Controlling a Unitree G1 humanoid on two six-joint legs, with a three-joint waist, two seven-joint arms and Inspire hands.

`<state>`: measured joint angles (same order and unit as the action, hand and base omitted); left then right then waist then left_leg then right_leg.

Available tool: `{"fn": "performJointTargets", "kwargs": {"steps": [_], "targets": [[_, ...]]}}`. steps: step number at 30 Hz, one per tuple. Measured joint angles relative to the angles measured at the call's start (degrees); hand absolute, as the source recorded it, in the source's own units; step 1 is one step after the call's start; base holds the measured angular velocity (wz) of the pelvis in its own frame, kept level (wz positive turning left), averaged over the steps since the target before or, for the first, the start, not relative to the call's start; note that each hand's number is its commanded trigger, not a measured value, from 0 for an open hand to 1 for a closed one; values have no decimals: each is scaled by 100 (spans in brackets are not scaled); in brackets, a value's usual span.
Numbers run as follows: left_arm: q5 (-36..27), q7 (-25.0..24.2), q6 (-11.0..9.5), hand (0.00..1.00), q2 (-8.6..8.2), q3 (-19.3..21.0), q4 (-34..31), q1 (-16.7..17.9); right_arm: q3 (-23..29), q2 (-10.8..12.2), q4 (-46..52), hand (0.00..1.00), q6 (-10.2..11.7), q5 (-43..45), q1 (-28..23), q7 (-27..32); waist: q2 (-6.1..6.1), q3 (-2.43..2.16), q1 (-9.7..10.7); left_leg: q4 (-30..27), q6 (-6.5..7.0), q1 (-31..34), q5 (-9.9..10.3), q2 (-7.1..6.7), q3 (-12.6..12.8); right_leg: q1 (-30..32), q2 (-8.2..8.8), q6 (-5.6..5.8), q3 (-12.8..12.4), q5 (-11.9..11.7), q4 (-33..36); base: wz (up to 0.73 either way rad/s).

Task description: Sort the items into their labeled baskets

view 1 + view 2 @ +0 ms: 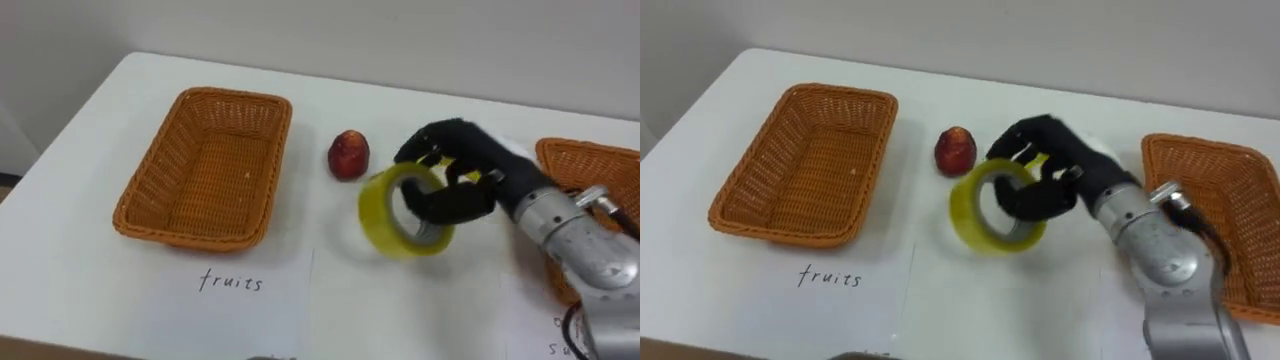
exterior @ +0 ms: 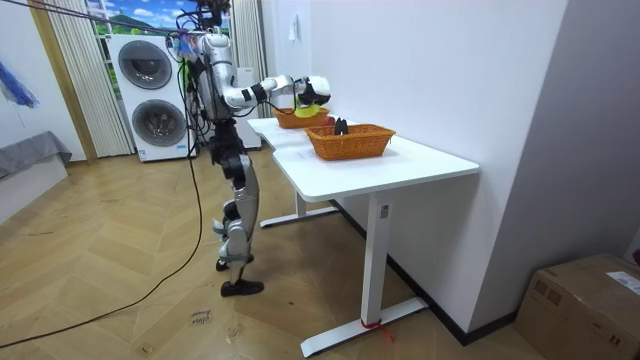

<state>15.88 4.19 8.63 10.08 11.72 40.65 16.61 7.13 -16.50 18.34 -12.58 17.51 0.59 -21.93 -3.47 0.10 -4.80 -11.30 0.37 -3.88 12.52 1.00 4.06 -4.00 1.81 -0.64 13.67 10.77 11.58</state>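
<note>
Nearest you, below and left of the fingers, the paper label (image 1: 232,282) lies at the front edge of the table (image 1: 400,305). Tabletop runs from it across under the hand.

Your right hand (image 1: 478,162) has its fingers curled round the rim of the yellow tape roll (image 1: 378,225), some of them through its hole. The roll hangs tilted from them. I'd judge it well clear of the tabletop. So one office item is gripped but not yet sorted.

The supplies basket (image 1: 1200,145) sits on the wrist side of the fingers, partly behind the forearm. Its near rim is the edge you'll have to lift over.

Just past the fingertips, to their left, the red fruit (image 1: 348,155) rests on the table, unsorted. Farther left, with open table between, the fruit basket (image 1: 140,205) is empty.

Beyond all this the table's far edge meets the wall, so there's little room that way.
</note>
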Motion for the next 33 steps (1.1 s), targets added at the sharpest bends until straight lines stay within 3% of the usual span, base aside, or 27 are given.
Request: {"fn": "performJointTargets", "kwargs": {"steps": [5, 8, 17, 33], "targets": [[3, -18, -50, 0, -6, 70, 1, 26, 377, -23, 6, 100, 101, -13, 8, 455, 24, -4, 157, 88, -4, -72, -2, 10, 104, -17, -19, -5, -103, -3, 7, -13], [2, -117, -85, 0, -7, 62, 4, 24, 387, -179, 75, 100, 131, -19, 6, 532, 48, -9, 298, 86, -3, -73, -2, 10, 169, 7, -24, -4, -154, -3, 1, -9], [-50, -257, -163, 0, -7, 43, 29, -37, 360, -221, 79, 100, 200, -57, 7, 664, 95, -7, 297, 101, -3, -132, -3, 17, 196, 20, -38, -3, -223, -4, 0, -2], [-12, -370, -112, 0, -30, 57, 247, -62, 483, -216, 57, 100, 204, -428, 5, 1265, 53, -8, 368, 69, -3, -185, 2, 24, 218, -73, -40, -2, -246, -4, 6, 0]]}}
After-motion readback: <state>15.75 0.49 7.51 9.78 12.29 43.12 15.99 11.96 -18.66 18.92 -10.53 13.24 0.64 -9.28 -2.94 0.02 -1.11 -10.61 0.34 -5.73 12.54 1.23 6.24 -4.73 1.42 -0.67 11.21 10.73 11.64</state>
